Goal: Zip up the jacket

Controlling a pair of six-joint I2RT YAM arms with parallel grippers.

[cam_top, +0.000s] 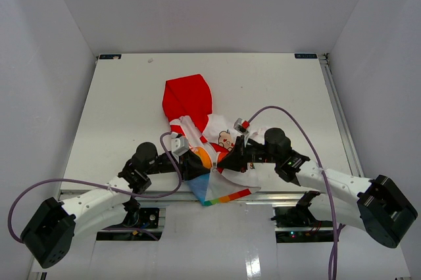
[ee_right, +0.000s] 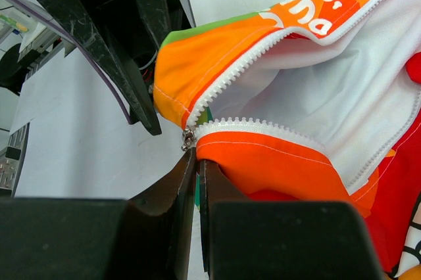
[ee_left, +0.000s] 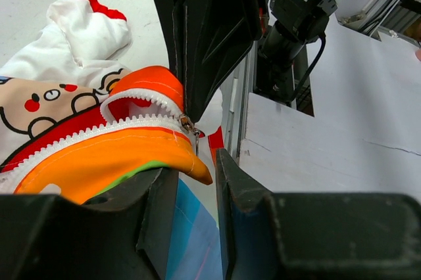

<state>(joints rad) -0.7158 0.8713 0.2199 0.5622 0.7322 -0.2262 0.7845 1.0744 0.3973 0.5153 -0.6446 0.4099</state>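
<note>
Red hood (cam_top: 187, 96): spread flat on the white table (cam_top: 118, 96), pointing toward the far edge.
Jacket (cam_top: 209, 137): lies in the near middle of the table with the hood away from the arms. Its lower end is bunched up between the two grippers near the table's front edge.
Hem (cam_top: 227, 196): rainbow-striped, fanned out over the near edge of the table, just beside the left arm's fingers.
Left gripper (ee_left: 197, 185): fingers set narrow, with blue striped cloth filling the gap between them. It is open around the jacket's bottom corner.
Orange panel (ee_left: 112, 152): draped over one finger of the left gripper, its pointed corner hanging into the gap.
Right gripper (ee_right: 197, 162): fingers drawn to a thin slit, with their tips touching the zip slider (ee_right: 188, 138). Whether the metal is actually pinched cannot be told.
Slider position: at the very bottom of the zip, at the orange corner, with the small pull tab hanging below it in the left wrist view.
Zip teeth (ee_right: 250, 125): white. The two rows meet at the slider and part beyond it, showing white lining between them.
Sleeve (ee_left: 89, 30): white with a red cuff, lying on the table beyond the orange panel.
Print (ee_left: 39, 106): a cartoon animal face, outlined in black, beside the red zip edging.
Cables (cam_top: 289, 119): purple, one looping from each arm.
</note>
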